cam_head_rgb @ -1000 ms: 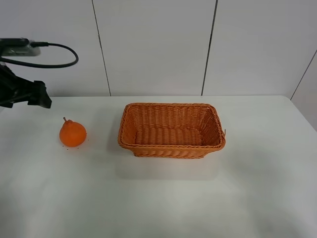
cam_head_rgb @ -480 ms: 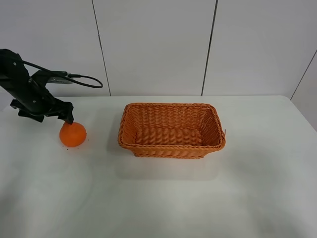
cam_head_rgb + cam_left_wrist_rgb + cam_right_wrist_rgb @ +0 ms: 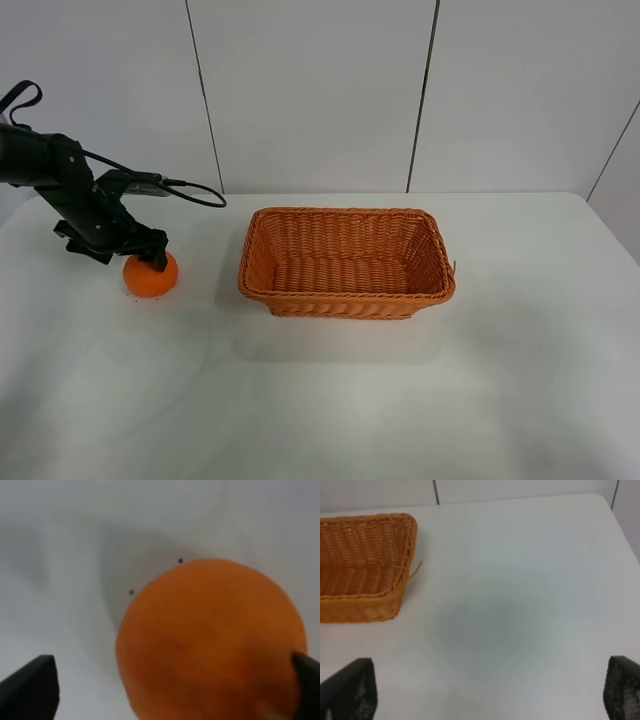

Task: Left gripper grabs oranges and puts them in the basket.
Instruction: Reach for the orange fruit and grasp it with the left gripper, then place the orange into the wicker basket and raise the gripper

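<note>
The orange [image 3: 151, 278] sat on the white desk [image 3: 320, 400], well out to the left of the basket [image 3: 345, 296] and apart from it. It was a bright, single fruit, and from the high view only its lower half showed plainly, because the left claw [image 3: 150, 256] hung right over its top. The black arm behind that claw slanted down from the left, and a thin black cable [image 3: 190, 190] looped off it toward the pale panelled wall [image 3: 310, 90].

From the left wrist view the fruit filled most of the picture, slightly blurred and very near. The claw's dark fingers [image 3: 30, 687] stood wide apart, one on either side of the orange. One finger had clear desk between it and the fruit; the other sat right at the fruit's edge, and I could not tell whether it touched the skin. The claw was not clamped on the fruit. Two tiny dark specks lay on the desk just beside the orange, in its soft shadow.

The wicker basket stood upright near the middle of the desk, rectangular, orange-brown, with flaring woven sides, its long side facing me.

The right claw [image 3: 485, 690] did not show from the high view. In its own wrist view its two dark fingers stood far apart, with bare desk between them and one corner of the basket off to the side.
</note>
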Motion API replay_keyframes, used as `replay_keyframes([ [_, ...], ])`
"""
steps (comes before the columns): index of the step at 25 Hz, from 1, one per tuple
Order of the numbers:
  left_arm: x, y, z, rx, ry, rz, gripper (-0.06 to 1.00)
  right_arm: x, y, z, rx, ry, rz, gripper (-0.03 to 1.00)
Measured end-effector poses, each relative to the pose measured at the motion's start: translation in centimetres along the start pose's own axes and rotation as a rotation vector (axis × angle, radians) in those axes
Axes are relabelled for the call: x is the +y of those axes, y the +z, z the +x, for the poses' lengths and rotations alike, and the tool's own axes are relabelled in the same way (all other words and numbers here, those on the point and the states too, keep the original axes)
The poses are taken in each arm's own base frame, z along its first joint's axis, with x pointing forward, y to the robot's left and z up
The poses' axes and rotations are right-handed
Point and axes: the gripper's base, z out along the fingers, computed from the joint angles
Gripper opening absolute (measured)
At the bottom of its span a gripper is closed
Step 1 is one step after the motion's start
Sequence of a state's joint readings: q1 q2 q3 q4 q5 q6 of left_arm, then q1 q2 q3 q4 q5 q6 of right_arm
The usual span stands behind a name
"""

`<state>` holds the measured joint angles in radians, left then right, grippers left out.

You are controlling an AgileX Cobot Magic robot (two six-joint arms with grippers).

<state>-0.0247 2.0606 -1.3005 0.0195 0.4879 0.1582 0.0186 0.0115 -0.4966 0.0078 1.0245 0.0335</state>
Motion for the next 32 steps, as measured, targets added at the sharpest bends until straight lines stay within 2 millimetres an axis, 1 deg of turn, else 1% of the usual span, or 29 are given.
replay_keyframes([
  [5,-1.0,1.3,0.2,0.018,0.020,0.014,0.99,0.0,0.0,0.0,0.000,0.000,0.000,0.69],
  [7,-1.2,1.4,0.2,0.019,0.024,0.016,0.94,0.0,0.0,0.0,0.000,0.000,0.000,0.69],
  [9,-1.3,1.4,0.2,0.019,0.026,0.017,0.82,0.0,0.0,0.0,0.000,0.000,0.000,0.69],
  [10,-1.3,1.4,0.2,0.019,0.026,0.017,0.73,0.0,0.0,0.0,0.000,0.000,0.000,0.69],
  [12,-1.2,1.4,0.2,0.020,0.033,0.014,0.49,0.0,0.0,0.0,0.000,0.000,0.000,0.69],
  [14,-1.2,1.3,0.1,0.020,0.042,0.011,0.28,0.0,0.0,0.0,0.000,0.000,0.000,0.69],
  [15,-1.2,1.3,0.2,0.022,0.048,0.009,0.22,0.0,0.0,0.0,0.000,0.000,0.000,0.69],
  [20,-1.1,1.2,0.3,0.036,0.066,0.008,0.21,0.0,0.0,0.0,0.000,0.000,0.000,0.69],
  [24,-1.1,0.0,-0.1,0.024,0.066,0.005,0.21,0.0,0.0,0.0,0.000,0.000,0.000,0.69],
  [26,-1.0,-1.0,-0.3,0.014,0.062,0.005,0.21,0.0,0.0,0.0,0.000,0.000,0.000,0.69],
  [28,-0.9,-2.5,-0.6,0.000,0.058,0.002,0.21,0.0,0.0,0.0,0.000,0.000,0.000,0.69],
  [30,-0.9,-4.5,-0.9,-0.021,0.042,0.007,0.21,0.0,0.0,0.0,0.000,0.000,0.000,0.69],
  [32,-0.9,-7.0,-1.3,-0.064,0.016,0.018,0.21,0.0,0.0,0.0,0.000,0.000,0.000,0.69],
])
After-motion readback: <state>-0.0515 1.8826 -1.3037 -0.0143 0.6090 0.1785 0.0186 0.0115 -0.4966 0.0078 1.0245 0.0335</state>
